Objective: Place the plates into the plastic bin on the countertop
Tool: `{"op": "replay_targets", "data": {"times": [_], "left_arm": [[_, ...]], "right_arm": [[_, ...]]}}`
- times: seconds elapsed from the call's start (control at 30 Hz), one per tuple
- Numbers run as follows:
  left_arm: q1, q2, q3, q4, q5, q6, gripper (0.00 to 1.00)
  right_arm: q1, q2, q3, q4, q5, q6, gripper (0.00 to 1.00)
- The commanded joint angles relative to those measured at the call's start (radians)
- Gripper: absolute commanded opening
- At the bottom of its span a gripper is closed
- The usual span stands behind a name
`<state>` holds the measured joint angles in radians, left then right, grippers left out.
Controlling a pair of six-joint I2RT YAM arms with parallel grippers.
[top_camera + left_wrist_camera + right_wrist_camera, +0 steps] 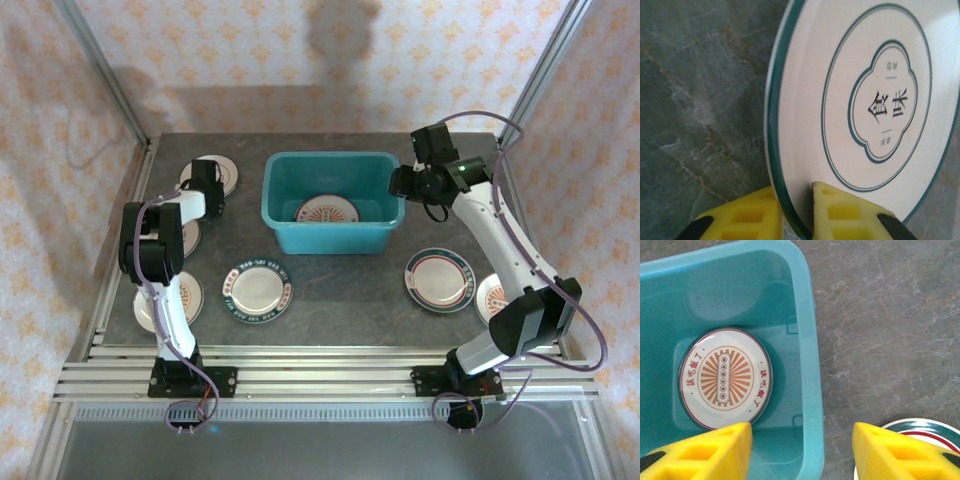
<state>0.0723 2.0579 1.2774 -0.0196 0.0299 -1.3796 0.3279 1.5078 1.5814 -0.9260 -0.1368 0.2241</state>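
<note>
The teal plastic bin (333, 200) stands at the back middle of the countertop (340, 280). One orange sunburst plate (725, 377) lies flat inside it. My left gripper (797, 220) is at the back left, its yellow pads closing on the rim of a white plate with teal rings (865, 100), one pad under the edge and one on its face. My right gripper (802, 450) hangs open above the bin's right wall (810, 365), with nothing between its fingers. Other plates lie loose: a dark-rimmed plate (257, 290) at front centre and a green-and-red one (439, 279) at the right.
Two more plates (168, 300) (188, 237) lie partly under the left arm, and another plate (490, 298) is half hidden by the right arm. Aluminium rails frame the countertop; patterned walls stand close behind and beside it.
</note>
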Motion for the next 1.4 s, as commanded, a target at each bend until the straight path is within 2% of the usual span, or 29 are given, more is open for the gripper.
{"op": "replay_targets", "data": {"times": [0.0,0.33,0.97,1.37], "left_arm": [[0.008,-0.014,-0.038,0.062,0.004,0.015,0.14],[0.002,-0.107,-0.098,0.093,0.038,0.073,0.0],[-0.009,-0.324,-0.196,0.075,0.114,0.22,0.0],[-0.009,-0.445,-0.178,0.009,0.162,0.338,0.0]], "right_arm": [[-0.005,-0.036,-0.007,0.019,0.022,0.005,0.55],[-0.006,-0.055,-0.03,0.04,0.015,-0.002,0.55],[-0.013,-0.045,-0.063,0.117,-0.046,-0.01,0.55],[-0.016,-0.048,-0.075,0.137,-0.081,-0.01,0.55]]}}
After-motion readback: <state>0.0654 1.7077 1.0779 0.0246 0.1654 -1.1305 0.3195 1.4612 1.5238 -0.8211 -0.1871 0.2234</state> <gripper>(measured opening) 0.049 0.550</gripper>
